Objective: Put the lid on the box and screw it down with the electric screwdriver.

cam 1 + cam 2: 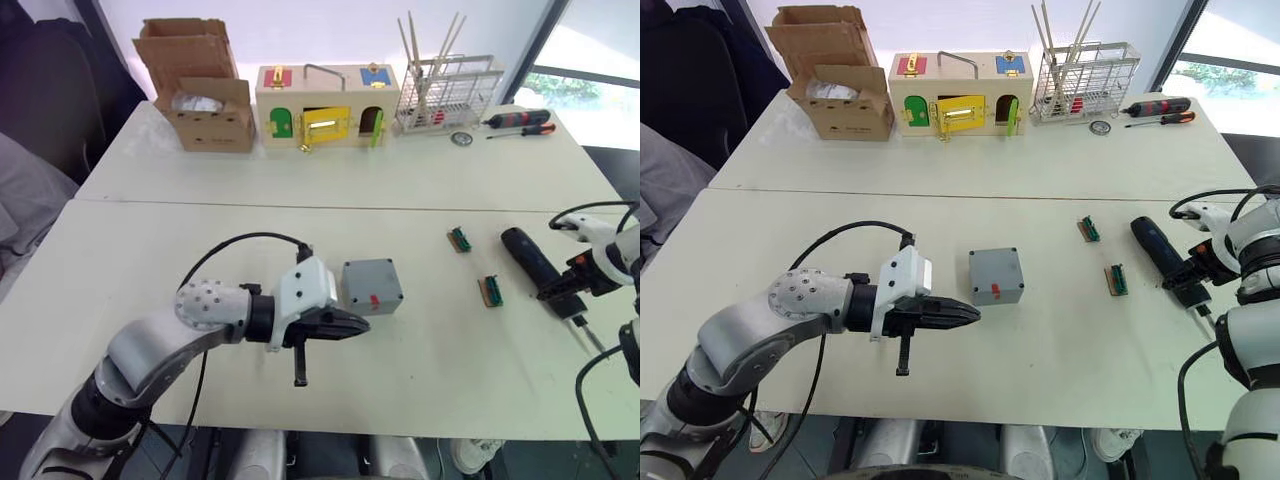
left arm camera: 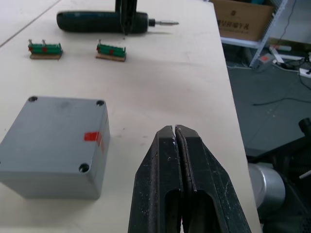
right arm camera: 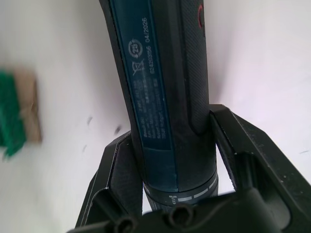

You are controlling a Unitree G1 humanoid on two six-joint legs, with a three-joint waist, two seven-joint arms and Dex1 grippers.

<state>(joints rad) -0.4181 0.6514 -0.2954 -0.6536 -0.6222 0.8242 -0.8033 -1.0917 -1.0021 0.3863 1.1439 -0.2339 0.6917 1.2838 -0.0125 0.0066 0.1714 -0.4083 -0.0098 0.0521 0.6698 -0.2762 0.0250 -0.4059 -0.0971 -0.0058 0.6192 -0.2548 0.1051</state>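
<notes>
The grey box point(image 1: 372, 292) with a red label stands mid-table. The lid point(image 2: 58, 119) lies flat on top of it, with holes showing at its corners. My left gripper point(image 1: 358, 323) is shut and empty, just beside the box on its near side, fingertips point(image 2: 167, 138) pressed together and a short way from the box wall. The dark blue electric screwdriver point(image 1: 528, 255) lies on the table at the right with its bit toward the front edge. My right gripper point(image 1: 563, 290) is shut on its body near the bit end, one finger on each side point(image 3: 119, 155).
Two small green terminal blocks point(image 1: 459, 239) point(image 1: 490, 290) lie between the box and the screwdriver. At the back stand a cardboard carton point(image 1: 205, 95), a wooden box with coloured doors point(image 1: 325, 108), a wire rack point(image 1: 445, 90) and red-and-black hand screwdrivers point(image 1: 520, 122).
</notes>
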